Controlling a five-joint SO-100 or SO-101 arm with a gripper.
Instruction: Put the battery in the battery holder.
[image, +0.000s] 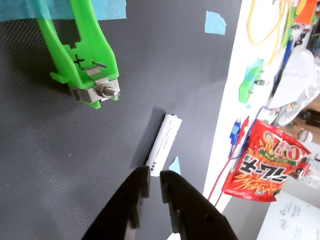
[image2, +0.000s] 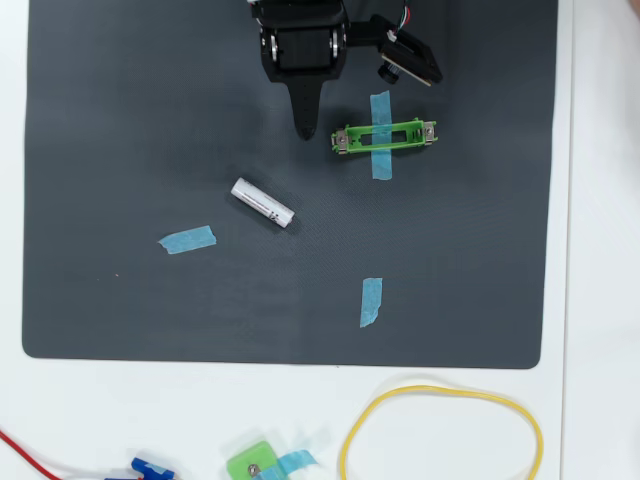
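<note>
The battery (image: 164, 141) is a small white cylinder with dark print, lying flat on the black mat (image: 60, 165). In the overhead view the battery (image2: 263, 203) lies slanted near the mat's middle. The battery holder (image2: 385, 135), a narrow green frame with metal screw tabs under a blue tape strip, sits to its upper right. In the wrist view one end of the holder (image: 82, 55) shows at upper left. My gripper (image: 154, 174) is shut and empty, with its tips about a battery's length from the battery. Overhead, the gripper (image2: 308, 130) points down between battery and holder, touching neither.
Loose blue tape strips (image2: 187, 239) (image2: 371, 301) lie on the mat. Off the mat on the white table are a yellow cable loop (image2: 440, 430), a squarish green piece (image2: 253, 463) and red wires. A red snack bag (image: 265, 160) lies past the mat's edge.
</note>
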